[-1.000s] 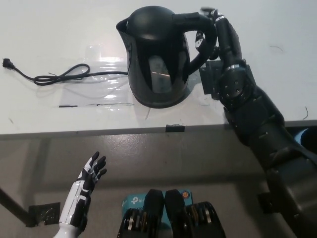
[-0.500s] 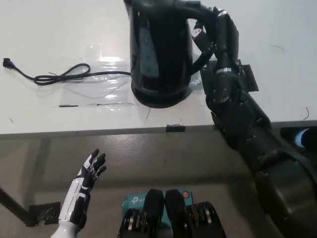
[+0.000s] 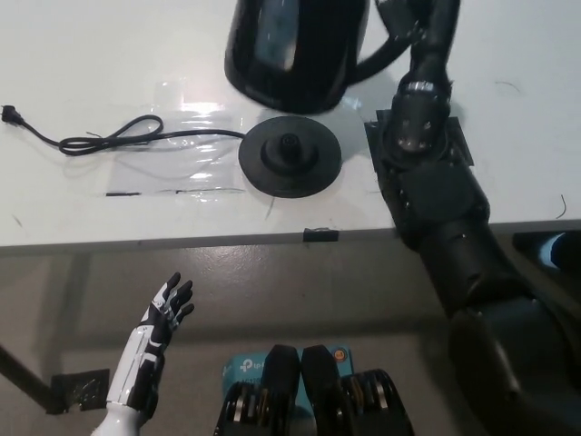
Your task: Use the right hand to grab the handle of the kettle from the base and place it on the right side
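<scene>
While the black kettle (image 3: 300, 50) hangs in the air above the white table (image 3: 91, 54), its round black base (image 3: 289, 162) lies bare on the tabletop, its centre connector showing. Kettle and base are apart: the kettle's bottom edge sits just above and slightly behind the base, and the top of the kettle is cut off by the upper edge of the view. To the right of the base, the black right arm rises from the lower right corner across the table's front edge, and the right hand (image 3: 427, 23) is closed round the kettle's handle (image 3: 386, 59), which curves out from the right side of the body; the top of the hand is cut off by the frame. Under the wrist, right of the base, a dark square patch (image 3: 458, 145) lies flat on the table. A black power cord (image 3: 118, 139) runs left from the base over a sheet of clear plastic film (image 3: 195, 145) taped flat to the table, loops once, and ends in a plug (image 3: 11, 114) far left of the base. A small strip of black tape (image 3: 320, 235) marks the table's front edge, just in front of the base. Below and left of the base, off the table, the white left hand (image 3: 163, 313) rests idle with fingers spread and holding nothing.
</scene>
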Available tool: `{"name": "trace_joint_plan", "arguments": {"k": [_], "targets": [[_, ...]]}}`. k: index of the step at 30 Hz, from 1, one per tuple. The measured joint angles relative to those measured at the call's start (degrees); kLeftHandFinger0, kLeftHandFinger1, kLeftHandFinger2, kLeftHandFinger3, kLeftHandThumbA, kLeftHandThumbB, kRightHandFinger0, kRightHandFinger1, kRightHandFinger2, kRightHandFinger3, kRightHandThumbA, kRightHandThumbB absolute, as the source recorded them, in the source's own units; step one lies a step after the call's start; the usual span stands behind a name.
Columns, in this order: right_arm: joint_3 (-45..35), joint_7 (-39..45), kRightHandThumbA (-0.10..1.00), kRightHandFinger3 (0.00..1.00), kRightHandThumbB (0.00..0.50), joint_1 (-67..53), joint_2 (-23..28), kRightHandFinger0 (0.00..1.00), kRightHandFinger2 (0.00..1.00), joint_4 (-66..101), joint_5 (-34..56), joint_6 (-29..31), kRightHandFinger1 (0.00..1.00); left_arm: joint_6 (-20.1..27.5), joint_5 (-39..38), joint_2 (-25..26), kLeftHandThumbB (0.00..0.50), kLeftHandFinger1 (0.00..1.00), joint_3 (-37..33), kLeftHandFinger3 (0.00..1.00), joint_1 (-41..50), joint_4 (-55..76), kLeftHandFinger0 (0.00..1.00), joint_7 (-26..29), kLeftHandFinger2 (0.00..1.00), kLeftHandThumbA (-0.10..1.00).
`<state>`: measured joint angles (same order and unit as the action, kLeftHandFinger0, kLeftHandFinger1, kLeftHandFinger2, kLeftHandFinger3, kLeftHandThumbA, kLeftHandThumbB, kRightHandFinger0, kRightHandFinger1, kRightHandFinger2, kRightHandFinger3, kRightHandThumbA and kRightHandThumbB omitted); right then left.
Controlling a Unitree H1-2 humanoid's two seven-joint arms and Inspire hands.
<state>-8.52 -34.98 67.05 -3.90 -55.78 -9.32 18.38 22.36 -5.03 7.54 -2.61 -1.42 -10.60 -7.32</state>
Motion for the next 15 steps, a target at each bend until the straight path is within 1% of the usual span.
{"name": "trace_joint_plan", "arguments": {"k": [2,3,4,6,8,9,12,13,14,15], "targets": [[-0.5,0.2,-0.05,0.52,0.034,0.0,0.1,0.0,0.44,2.8,0.8,0.0,0.03,0.0,0.0,0.1,0.5,1.0,0.0,1.0,0.0,0.0,1.0,0.0,1.0,0.95],[-0.5,0.2,-0.05,0.6,0.032,0.0,0.3,0.0,0.48,3.5,0.9,0.0,0.06,0.0,0.0,0.2,0.5,1.0,0.0,1.0,0.0,0.0,1.0,0.0,1.0,0.95],[-0.5,0.1,-0.04,0.63,0.032,0.1,0.8,0.0,0.49,4.5,0.9,0.0,0.08,0.0,0.0,0.3,0.5,1.0,0.0,1.0,-0.1,0.0,1.0,0.0,1.0,0.95],[-0.4,0.1,-0.04,0.59,0.039,0.0,1.9,0.0,0.46,4.9,0.8,0.0,0.06,0.0,0.0,0.5,0.5,1.0,0.0,1.0,-0.3,0.0,1.0,0.0,1.0,0.95],[-0.3,0.1,-0.03,0.5,0.048,-0.3,3.1,0.0,0.38,4.9,0.6,0.0,0.0,0.0,0.0,0.6,0.5,1.0,0.0,1.0,-0.3,0.0,1.0,0.0,1.0,0.96],[-0.2,0.1,-0.02,0.44,0.045,-0.6,3.8,0.0,0.36,4.8,0.5,0.0,0.0,0.0,0.0,0.6,0.5,1.0,0.0,1.0,-0.2,0.0,1.0,0.0,1.0,0.96],[0.3,0.0,-0.02,0.45,0.046,-1.2,5.6,0.0,0.38,3.5,0.0,0.2,0.0,0.0,0.1,0.6,0.5,1.0,0.0,1.0,-0.2,0.0,1.0,0.0,1.0,0.94],[0.7,-0.1,-0.03,0.41,0.055,-1.4,6.4,0.0,0.37,2.7,-0.3,0.4,0.0,0.0,0.1,0.6,0.5,1.0,0.0,1.0,-0.2,0.0,1.0,0.0,1.0,0.94],[0.9,-0.2,-0.02,0.46,0.055,-1.6,7.1,0.0,0.37,1.9,-0.7,0.6,0.0,0.0,0.1,0.6,0.5,1.0,0.0,1.0,-0.2,0.0,1.0,0.0,1.0,0.95],[1.3,-0.3,-0.02,0.27,0.041,-1.9,8.0,0.0,0.37,0.9,-1.1,0.7,0.01,0.0,0.1,0.6,0.5,1.0,0.0,1.0,-0.2,0.0,1.0,0.0,1.0,0.95]]}}
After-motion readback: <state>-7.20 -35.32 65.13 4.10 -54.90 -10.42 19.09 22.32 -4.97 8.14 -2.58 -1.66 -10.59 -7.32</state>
